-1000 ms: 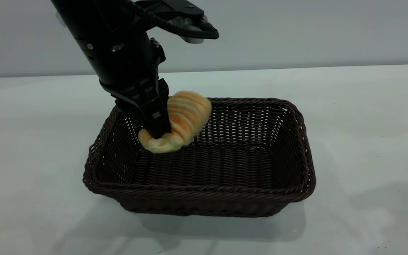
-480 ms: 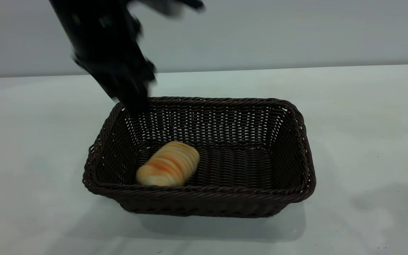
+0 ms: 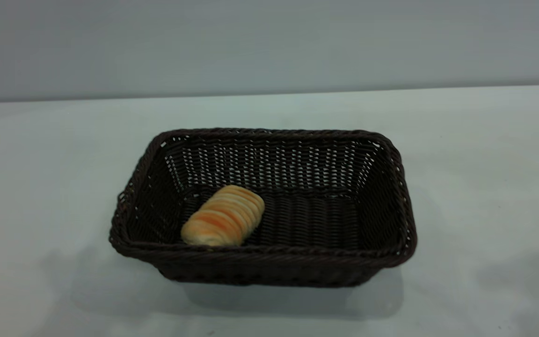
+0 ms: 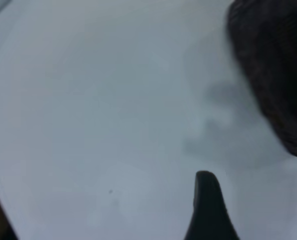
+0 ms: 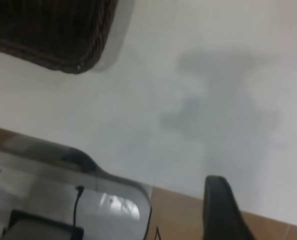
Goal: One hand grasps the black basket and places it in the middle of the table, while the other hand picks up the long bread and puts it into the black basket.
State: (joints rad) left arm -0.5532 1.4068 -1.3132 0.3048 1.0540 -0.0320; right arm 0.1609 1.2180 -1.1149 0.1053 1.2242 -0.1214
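The black basket (image 3: 265, 206) stands in the middle of the table (image 3: 484, 164). The long bread (image 3: 222, 216) lies on the basket's floor near its front left corner, free of any grip. Neither arm shows in the exterior view. In the left wrist view my left gripper (image 4: 258, 202) hovers open over bare table, one dark finger (image 4: 207, 205) showing and the basket's rim (image 4: 268, 75) off to one side. My right gripper (image 5: 262, 200) is open over the table's edge, with a corner of the basket (image 5: 53, 35) farther off.
The right wrist view shows the table's edge (image 5: 198, 192), brown floor (image 5: 178, 215) beyond it and a clear plastic cover with a cable (image 5: 78, 200). Pale tabletop surrounds the basket on all sides.
The left gripper let go of the bread, which dropped onto the basket's floor. The left arm then rose up and left, out of the exterior view.
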